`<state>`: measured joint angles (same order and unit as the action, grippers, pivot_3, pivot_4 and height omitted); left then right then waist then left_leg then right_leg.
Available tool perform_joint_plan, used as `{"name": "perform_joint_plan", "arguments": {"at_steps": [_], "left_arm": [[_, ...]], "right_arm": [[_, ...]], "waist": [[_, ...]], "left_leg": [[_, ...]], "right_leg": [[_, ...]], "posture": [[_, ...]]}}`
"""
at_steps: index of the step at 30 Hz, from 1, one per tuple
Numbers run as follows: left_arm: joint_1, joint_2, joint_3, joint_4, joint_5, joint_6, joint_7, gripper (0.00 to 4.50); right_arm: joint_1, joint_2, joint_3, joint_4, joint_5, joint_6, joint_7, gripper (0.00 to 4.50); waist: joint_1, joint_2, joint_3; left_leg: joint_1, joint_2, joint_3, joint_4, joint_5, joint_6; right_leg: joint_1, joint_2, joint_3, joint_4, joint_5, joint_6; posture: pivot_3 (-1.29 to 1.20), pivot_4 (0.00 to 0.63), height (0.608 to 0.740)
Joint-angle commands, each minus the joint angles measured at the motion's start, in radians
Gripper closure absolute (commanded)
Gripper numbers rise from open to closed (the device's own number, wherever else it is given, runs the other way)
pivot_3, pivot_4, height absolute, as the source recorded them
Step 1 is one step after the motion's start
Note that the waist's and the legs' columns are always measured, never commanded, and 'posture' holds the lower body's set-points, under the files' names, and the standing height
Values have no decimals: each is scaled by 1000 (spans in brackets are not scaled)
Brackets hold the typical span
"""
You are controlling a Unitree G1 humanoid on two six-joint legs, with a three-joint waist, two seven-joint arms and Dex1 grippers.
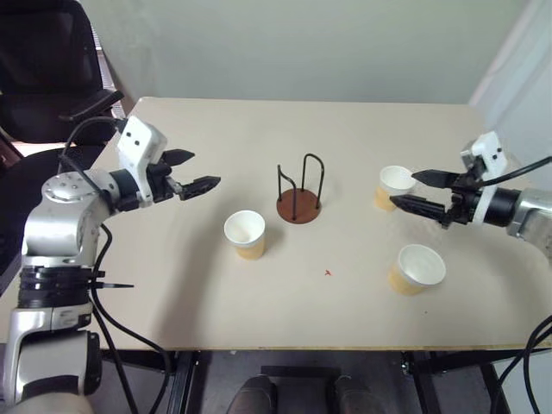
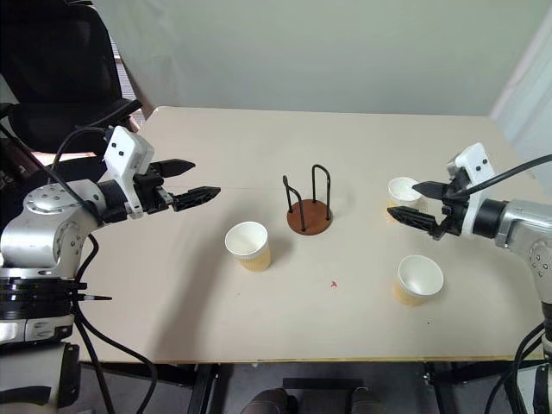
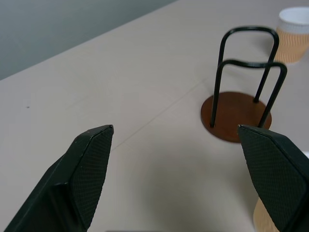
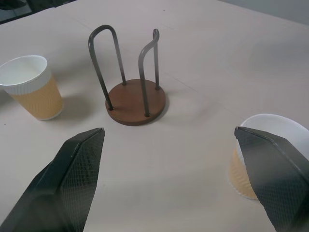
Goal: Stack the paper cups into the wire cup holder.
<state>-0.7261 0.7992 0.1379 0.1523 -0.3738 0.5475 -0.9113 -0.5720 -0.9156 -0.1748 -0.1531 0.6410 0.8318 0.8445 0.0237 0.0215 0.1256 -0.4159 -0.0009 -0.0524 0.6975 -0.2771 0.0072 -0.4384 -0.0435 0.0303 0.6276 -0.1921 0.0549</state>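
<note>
- No part of the stacking was judged to have been done: the wire cup holder (image 1: 298, 203) was seen empty, upright near the middle of the table (image 1: 259, 129).
- All three paper cups were found standing upright and apart on the tabletop: one cup (image 1: 245, 234) just to the left of the holder and nearer the robot, a second cup (image 1: 394, 186) to the right of the holder, and a third cup (image 1: 416, 268) nearer the front edge on the right.
- The left gripper (image 1: 193, 172) was held above the table, well apart from the nearest cup, its fingers spread wide and nothing grasped.
- The right gripper (image 1: 410, 189) was likewise spread wide and empty, with the second cup just beside its fingertips; contact could not be confirmed.
- Every cup was therefore judged left to be picked up and placed in the holder.
- No brand, label or legible writing was found; a small red mark (image 1: 328, 273) was noted on the table.
</note>
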Motion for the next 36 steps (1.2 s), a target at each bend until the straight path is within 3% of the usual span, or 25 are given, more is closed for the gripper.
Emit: {"name": "perform_joint_plan", "arguments": {"at_steps": [1,10,17,36], "left_arm": [[-23,-4,-5,-30,-11,-6,-15,107],[-25,-4,-88,-116,-102,109,-189,107],[-73,-55,-142,-70,-55,85,-174,107],[-131,-188,-259,32,70,45,-106,107]], "right_arm": [[-8,-14,-36,-3,-16,-29,-1,0],[30,-44,-135,-39,-5,-4,-42,0],[79,-84,-289,-242,207,211,-66,0],[75,-114,-277,-296,275,245,-135,0]], "waist": [[-1,0,0],[1,0,0],[2,0,0],[4,0,0]], "left_leg": [[0,0,0,0,0,0],[-1,0,0,0,0,0],[-1,0,1,0,0,0],[0,0,1,1,1,1]], "right_leg": [[0,0,0,0,0,0],[0,0,0,0,0,0],[0,0,0,0,0,0],[1,0,1,-1,0,1]], "posture": [[0,150,740],[0,150,740],[0,150,740],[0,150,740]]}}
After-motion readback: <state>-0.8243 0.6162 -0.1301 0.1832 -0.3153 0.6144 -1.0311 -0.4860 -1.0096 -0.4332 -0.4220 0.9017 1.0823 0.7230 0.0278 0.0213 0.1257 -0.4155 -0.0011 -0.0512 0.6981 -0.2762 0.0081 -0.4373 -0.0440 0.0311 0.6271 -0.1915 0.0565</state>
